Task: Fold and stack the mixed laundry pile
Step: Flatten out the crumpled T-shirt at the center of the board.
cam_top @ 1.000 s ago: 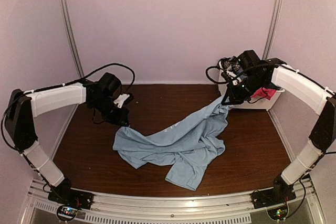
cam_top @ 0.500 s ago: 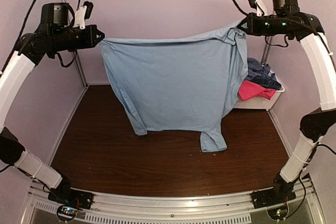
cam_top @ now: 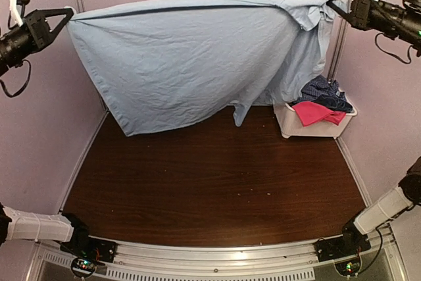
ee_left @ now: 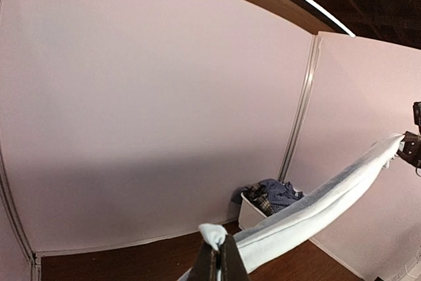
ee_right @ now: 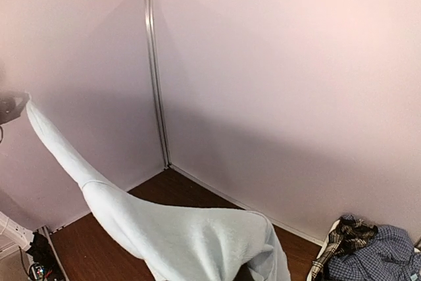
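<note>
Left pincer (cam_top: 70, 12) and right pincer (cam_top: 331, 0) clamp blue T-shirt (cam_top: 191, 57) above lilac-walled brown table (cam_top: 210, 189).

Light blue T-shirt (ee_right: 184, 235) hangs taut as a narrow band, rising from bottom centre toward the left, where its end meets the dark left gripper (ee_right: 20, 102). Below it lies the brown table (ee_right: 191, 192). At lower right, the black-white plaid piece (ee_right: 345, 238) rests against the blue small-check button shirt (ee_right: 381, 255). Pale walls (ee_right: 296, 64) meet at a metal corner post (ee_right: 156, 77).
</note>
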